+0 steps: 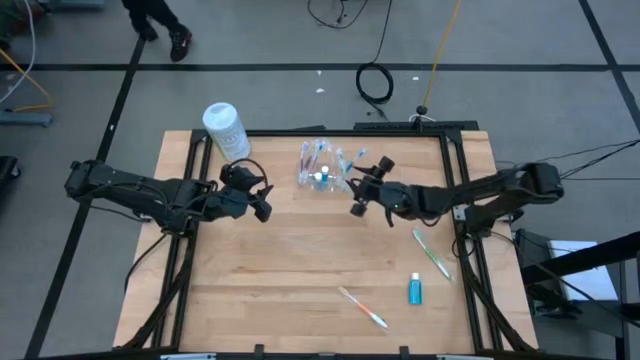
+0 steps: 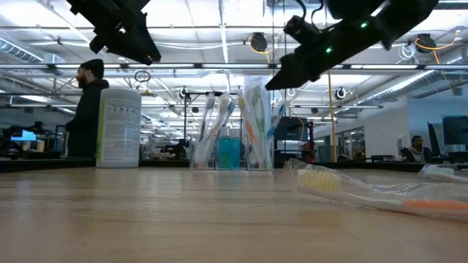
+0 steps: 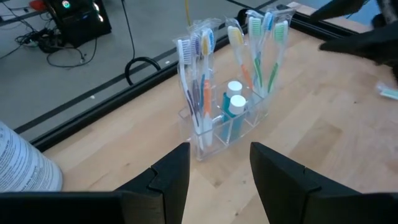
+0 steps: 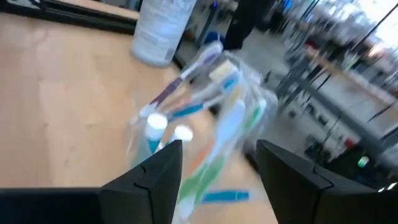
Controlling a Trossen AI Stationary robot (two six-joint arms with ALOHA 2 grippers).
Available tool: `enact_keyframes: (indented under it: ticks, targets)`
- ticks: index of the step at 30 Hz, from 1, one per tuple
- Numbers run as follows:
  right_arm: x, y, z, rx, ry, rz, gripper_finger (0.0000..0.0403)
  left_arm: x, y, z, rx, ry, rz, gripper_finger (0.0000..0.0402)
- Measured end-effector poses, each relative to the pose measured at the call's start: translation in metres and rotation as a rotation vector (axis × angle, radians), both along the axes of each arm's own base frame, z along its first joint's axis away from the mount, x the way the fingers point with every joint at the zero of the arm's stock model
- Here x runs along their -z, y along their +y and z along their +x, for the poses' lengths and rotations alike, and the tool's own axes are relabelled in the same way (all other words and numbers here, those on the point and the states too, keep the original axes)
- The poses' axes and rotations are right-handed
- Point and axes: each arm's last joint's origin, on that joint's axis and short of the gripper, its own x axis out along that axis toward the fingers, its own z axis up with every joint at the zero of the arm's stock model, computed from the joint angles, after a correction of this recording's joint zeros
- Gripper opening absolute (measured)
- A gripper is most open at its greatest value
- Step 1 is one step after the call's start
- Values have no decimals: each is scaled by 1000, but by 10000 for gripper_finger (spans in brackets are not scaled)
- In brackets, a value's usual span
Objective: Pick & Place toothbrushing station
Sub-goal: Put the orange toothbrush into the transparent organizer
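The toothbrushing station [image 1: 322, 176], a small clear plastic holder, stands by its base on the table at the far middle. It holds several wrapped toothbrushes and two small blue tubes. It also shows in the low view [image 2: 234, 135], the left wrist view [image 3: 227, 121] and the right wrist view [image 4: 199, 124]. My left gripper [image 1: 264, 200] is open, in the air to the holder's left; its own view [image 3: 219, 171] shows the gap. My right gripper [image 1: 356, 196] is open, in the air just right of the holder; its own view [image 4: 219, 168] faces it.
A white cylindrical canister [image 1: 226, 130] stands at the far left corner. Two wrapped toothbrushes [image 1: 432, 252] [image 1: 362, 306] and a small blue tube [image 1: 415, 290] lie on the near right part of the table. A person [image 2: 89, 109] stands beyond the table.
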Motion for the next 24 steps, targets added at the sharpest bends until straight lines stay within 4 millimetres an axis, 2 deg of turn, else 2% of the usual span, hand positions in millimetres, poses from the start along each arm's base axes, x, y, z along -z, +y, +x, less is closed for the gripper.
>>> enact_keyframes:
  ticks: [5,10,17,24]
  targets:
    - [-6,8,-25,31,51,141,195,0,0,0,0,-4,-9,175]
    - [-4,14,-48,99,116,274,196,8,-2,7,6,24,-31,175]
    - [15,19,-67,193,233,397,196,31,-10,32,87,88,-105,175]
    - [50,17,-82,162,314,377,196,51,-23,71,399,88,-142,175]
